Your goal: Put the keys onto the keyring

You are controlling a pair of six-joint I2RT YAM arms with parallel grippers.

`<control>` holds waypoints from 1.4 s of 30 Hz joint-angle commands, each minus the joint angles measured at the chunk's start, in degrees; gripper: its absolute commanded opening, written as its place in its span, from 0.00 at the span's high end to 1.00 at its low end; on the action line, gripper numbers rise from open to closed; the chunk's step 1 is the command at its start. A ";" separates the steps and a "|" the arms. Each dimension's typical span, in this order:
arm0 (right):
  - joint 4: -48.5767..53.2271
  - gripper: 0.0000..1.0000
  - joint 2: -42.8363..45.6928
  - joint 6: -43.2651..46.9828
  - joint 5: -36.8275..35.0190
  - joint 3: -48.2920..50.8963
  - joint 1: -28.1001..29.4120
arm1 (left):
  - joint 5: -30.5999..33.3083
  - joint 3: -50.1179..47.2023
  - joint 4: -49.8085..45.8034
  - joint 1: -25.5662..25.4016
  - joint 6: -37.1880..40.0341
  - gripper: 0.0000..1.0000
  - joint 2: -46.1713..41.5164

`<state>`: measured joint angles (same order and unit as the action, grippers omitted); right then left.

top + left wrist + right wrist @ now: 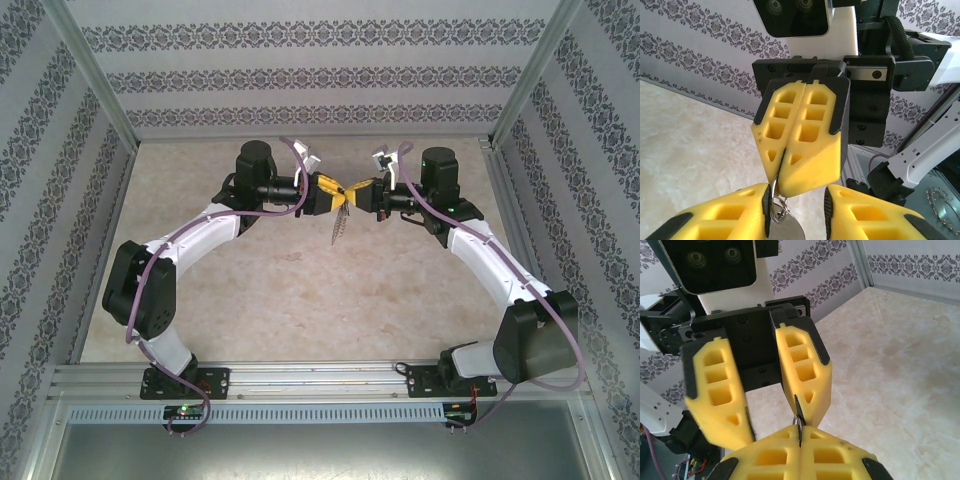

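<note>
Keyring (780, 209) hangs pinched in the fully closed right end effector (799, 435), left end effector (797, 200) open around it.

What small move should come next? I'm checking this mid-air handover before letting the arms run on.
Probably close the left gripper gently on the hanging metal. The right gripper is shut on a thin wire of the keyring, whose silvery part dangles between the left fingers, close beside one of them. Those fingers stand open, so only one arm holds it now.
</note>
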<state>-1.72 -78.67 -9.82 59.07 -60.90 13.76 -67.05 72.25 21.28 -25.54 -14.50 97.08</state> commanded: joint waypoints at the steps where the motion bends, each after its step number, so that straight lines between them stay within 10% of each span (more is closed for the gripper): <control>1: -1.76 1.00 0.69 0.95 1.33 -1.75 0.65 | -1.64 1.40 0.40 -0.74 0.71 0.74 0.39; 14: -2.31 1.00 1.54 -0.08 1.44 -1.46 0.73 | -0.26 0.40 4.68 -1.36 -1.05 1.00 0.70; 19: -2.31 0.67 3.98 -0.63 -1.28 -0.36 0.31 | 0.58 -1.00 9.69 -1.36 -3.63 1.00 0.39; 42: -9.77 0.51 17.37 -4.11 -36.33 22.37 3.86 | 5.25 -6.05 21.04 -1.37 -8.20 1.00 -2.06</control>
<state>-9.23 -62.78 -14.20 27.97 -40.12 16.25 -62.19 66.85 37.67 -26.30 -21.91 97.32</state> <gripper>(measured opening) 0.493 0.049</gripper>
